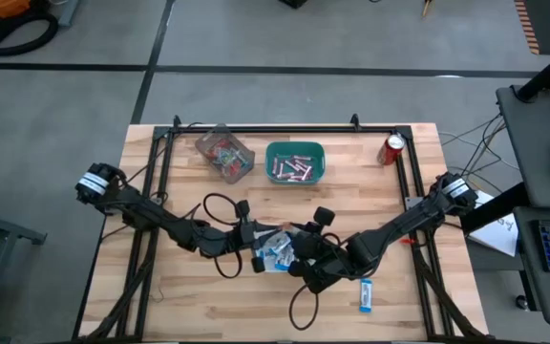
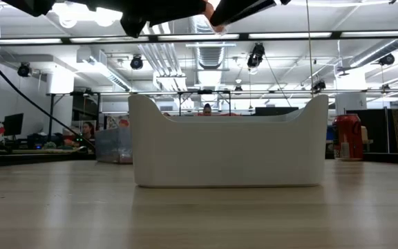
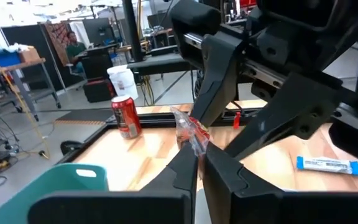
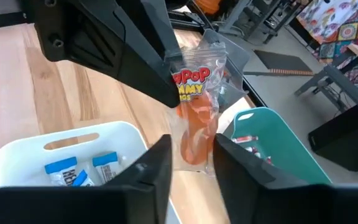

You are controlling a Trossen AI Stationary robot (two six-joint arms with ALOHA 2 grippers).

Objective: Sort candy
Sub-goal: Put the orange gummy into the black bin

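- Left claw point(image 3: 197, 168): fingers together, clamped on the lower edge of a clear crinkly candy packet point(image 3: 191, 134) with red-orange contents; it hangs above the white bin point(image 4: 73, 146).
- Right claw point(image 4: 191, 165): fingers apart, standing either side of the same candy packet point(image 4: 197, 93); whether they touch the wrapper cannot be told.
- Both claws meet mid-worktop over the white bin, seen from above as a knot of dark arms point(image 1: 289, 250); the packet itself cannot be made out from overhead.
- White bin: smooth plastic, rounded corners, a slot handle in its wall; blue-and-white packets point(image 4: 70, 171) lie inside. The arms cover most of it from above.
- Another blue-and-white packet point(image 1: 366, 295) lies flat on the worktop point(image 1: 199, 306), near the white bin, on the right arm's side towards the front edge.
- Teal bin point(image 1: 295, 162): well beyond the white bin, towards the back edge; holds slim pinkish sticks, too small to count.
- Clear bin point(image 1: 225, 153): just beside the teal bin on the left arm's side, turned askew; reddish pieces inside.
- Red soda can point(image 1: 392, 149): upright near the back corner on the right arm's side, well apart from the white bin.
- Worktop: pale wood planks, black metal frame around it.
- Low view: the white bin's wall fills the middle; the claws are cut off at the top edge.
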